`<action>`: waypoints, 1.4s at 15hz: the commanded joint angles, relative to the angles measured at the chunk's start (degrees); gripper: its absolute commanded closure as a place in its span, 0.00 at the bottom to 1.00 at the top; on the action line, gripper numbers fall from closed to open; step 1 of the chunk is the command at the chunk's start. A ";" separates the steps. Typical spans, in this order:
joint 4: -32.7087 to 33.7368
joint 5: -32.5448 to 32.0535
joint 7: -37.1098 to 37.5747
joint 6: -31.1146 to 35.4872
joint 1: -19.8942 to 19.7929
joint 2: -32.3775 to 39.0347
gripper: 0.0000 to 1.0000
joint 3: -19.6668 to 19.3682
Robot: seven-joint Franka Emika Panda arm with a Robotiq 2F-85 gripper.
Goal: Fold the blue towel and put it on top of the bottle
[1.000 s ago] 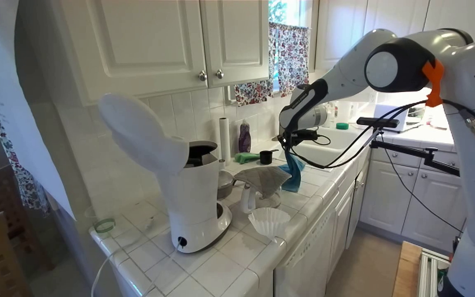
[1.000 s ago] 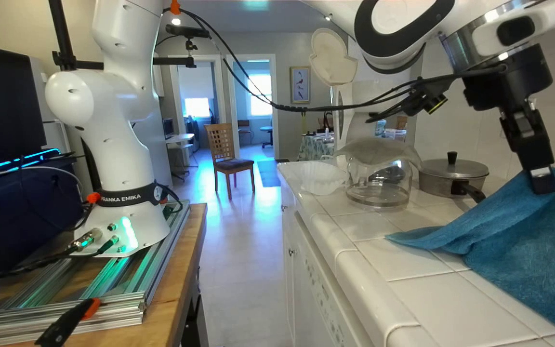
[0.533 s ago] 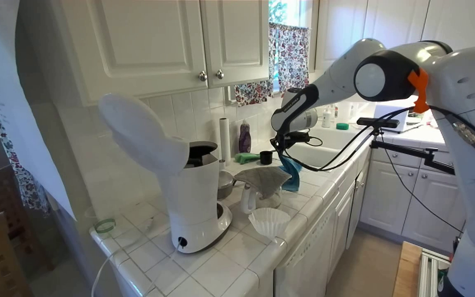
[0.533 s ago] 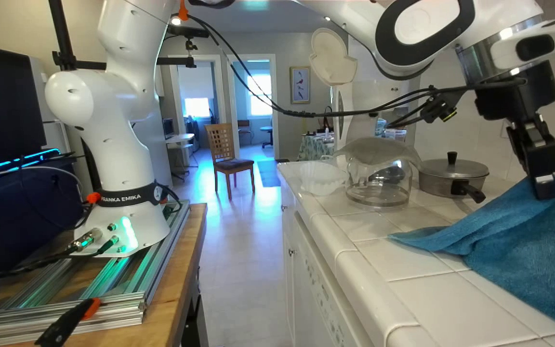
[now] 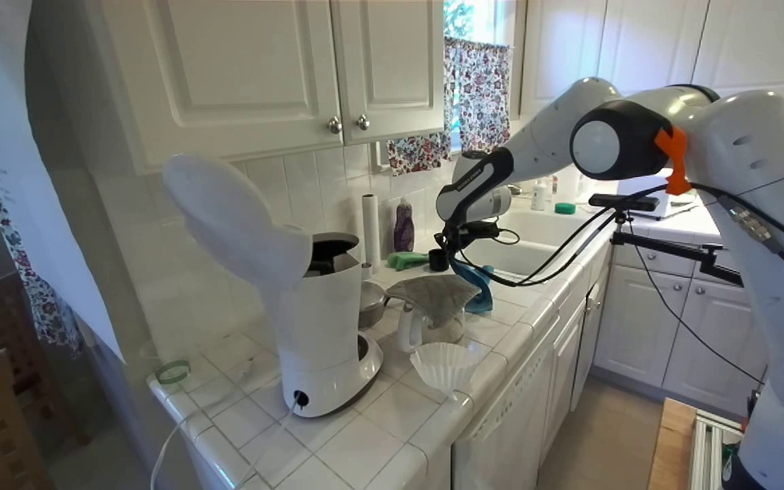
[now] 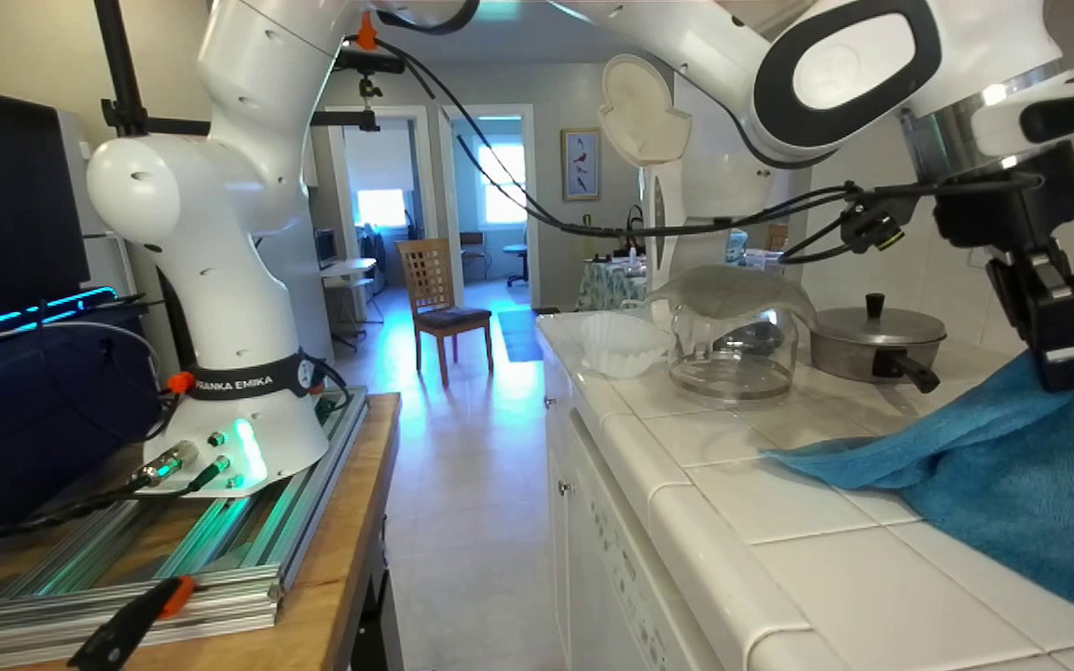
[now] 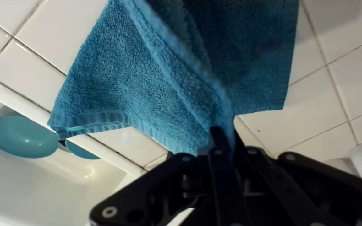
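Observation:
The blue towel (image 6: 1031, 503) lies slanting over the white tiled counter, one raised fold pinched in my gripper (image 6: 1062, 368). Seen in the wrist view, my gripper (image 7: 227, 131) is shut on that fold, which rises between the fingertips. The towel (image 7: 149, 81) spreads out beneath, with flat parts to both sides and one corner at the sink's rim. In an exterior view, much of the towel (image 5: 479, 296) is hidden behind a glass carafe draped with grey cloth. A purple bottle (image 5: 403, 228) stands upright by the tiled wall, apart from towel and gripper.
Close to the towel stand the carafe (image 6: 733, 368) under its grey cloth (image 6: 733, 287), a paper filter (image 6: 626, 345) and a lidded pot (image 6: 873, 345). The white coffee maker (image 5: 324, 340) is at the counter's end. A teal bowl (image 7: 20, 136) sits in the sink (image 7: 42, 182).
My gripper has come down towards the counter, shifting rightwards in an exterior view, with the towel's fold still in it. The towel's pointed corner has slid slightly right along the tiles.

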 commanded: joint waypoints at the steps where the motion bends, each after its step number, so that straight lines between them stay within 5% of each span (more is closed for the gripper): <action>1: 4.81 0.98 -2.03 -2.35 -0.93 3.02 0.98 1.54; 21: 19.81 0.25 -1.74 -9.10 -0.54 13.50 0.98 2.57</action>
